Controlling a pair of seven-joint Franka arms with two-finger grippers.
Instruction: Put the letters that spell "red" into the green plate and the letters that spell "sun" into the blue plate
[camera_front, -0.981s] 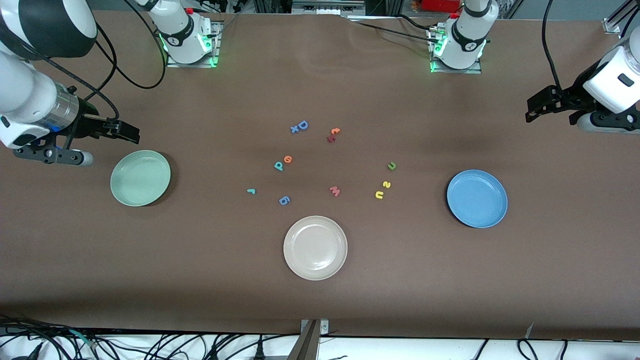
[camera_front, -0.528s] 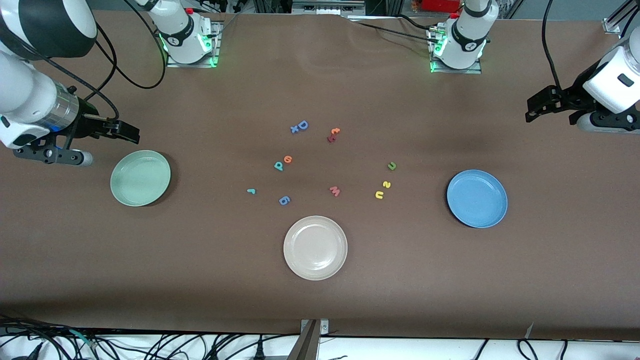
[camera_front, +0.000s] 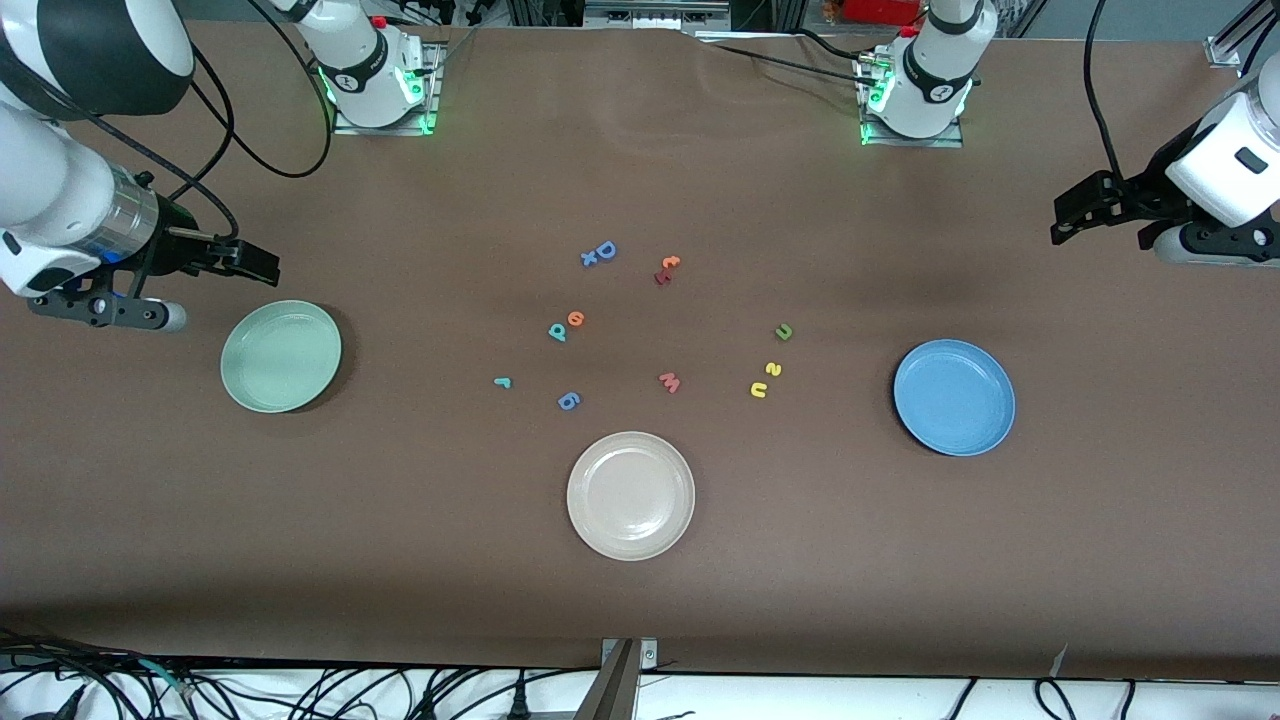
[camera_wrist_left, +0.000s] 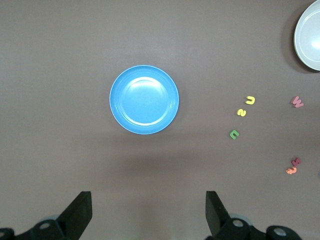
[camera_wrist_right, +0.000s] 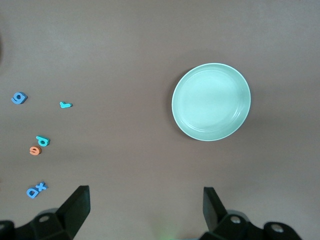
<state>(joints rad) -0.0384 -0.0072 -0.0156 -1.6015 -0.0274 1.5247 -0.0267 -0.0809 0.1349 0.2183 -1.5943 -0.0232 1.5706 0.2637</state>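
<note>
Right gripper (camera_front: 262, 262) up over the table just beside the green plate (camera_front: 281, 356), jaws spread, nothing in them. Plate holds nothing.

Letters, placed against the white plate (camera_front: 630, 495): teal r (camera_front: 503, 381) and blue g (camera_front: 568, 401) are farther from the camera than it, toward the right arm's end. Farther yet, teal d (camera_front: 558, 331) touches orange e (camera_front: 575, 319). Blue D (camera_front: 605, 250) with a small x (camera_front: 589, 259) sits farthest, near a red/orange pair (camera_front: 666, 269). Pink w (camera_front: 670, 382) lies just past the white plate's rim, between the red and sun groups.

Yellow n (camera_front: 759, 389), yellow s (camera_front: 772, 369), green u (camera_front: 784, 332) lie toward the left arm's end, near the blue plate (camera_front: 954, 397), which holds nothing.

Left gripper (camera_front: 1070, 212) waits over bare table, jaws spread, nothing held.
</note>
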